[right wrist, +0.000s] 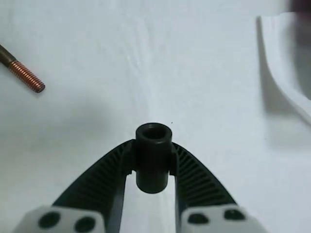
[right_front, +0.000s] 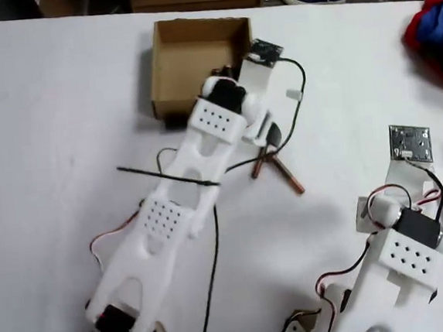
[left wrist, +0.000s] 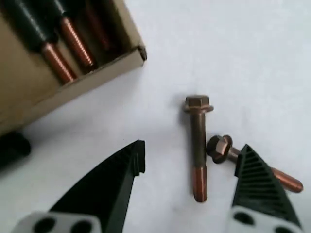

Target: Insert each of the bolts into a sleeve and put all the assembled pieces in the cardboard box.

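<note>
Though well apart from bolts [right_front: 287, 176], bright cloth [right_front: 432, 19]

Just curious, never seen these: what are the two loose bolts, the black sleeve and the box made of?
The bolts look like metal with a coppery sheen; cut threads show at the tips. The sleeve in the right gripper is matte black, plastic or coated metal; I cannot tell. The box is dull brown cardboard with raw edges.

white perforated arms [right_front: 204, 148], black motors [right_front: 417, 226], red and black cables [right_front: 212, 275], ribbed black pincer fingers [left wrist: 112, 184].
</note>
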Robot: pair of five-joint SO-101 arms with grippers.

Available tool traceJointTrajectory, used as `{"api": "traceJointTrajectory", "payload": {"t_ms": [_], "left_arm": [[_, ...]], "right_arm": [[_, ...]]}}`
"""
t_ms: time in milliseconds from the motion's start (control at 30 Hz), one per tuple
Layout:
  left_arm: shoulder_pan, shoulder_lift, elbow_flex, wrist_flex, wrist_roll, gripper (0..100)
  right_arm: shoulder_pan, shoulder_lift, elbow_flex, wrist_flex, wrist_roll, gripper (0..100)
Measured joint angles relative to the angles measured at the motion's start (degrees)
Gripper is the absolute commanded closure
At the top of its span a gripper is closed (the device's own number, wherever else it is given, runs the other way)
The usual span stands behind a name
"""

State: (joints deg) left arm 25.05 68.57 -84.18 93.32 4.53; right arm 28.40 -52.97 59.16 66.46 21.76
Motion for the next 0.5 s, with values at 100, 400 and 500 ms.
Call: {"api": "traceJointTrajectory", "payload": {"t_ms": [100,400,500], "left_arm": [[0.00,4.48,-4.40,-1.85,-1.85,69],[-0.70,10.73,-5.63,-4.48,-2.11,91],[-0.44,10.81,-6.24,-4.48,-2.11,96]], "right_arm": [[0.00,0.97,0.00,-1.05,0.00,97.6],[0.00,1.41,0.00,-1.76,0.00,97.6],[0.00,1.41,0.00,-1.76,0.00,97.6]]}}
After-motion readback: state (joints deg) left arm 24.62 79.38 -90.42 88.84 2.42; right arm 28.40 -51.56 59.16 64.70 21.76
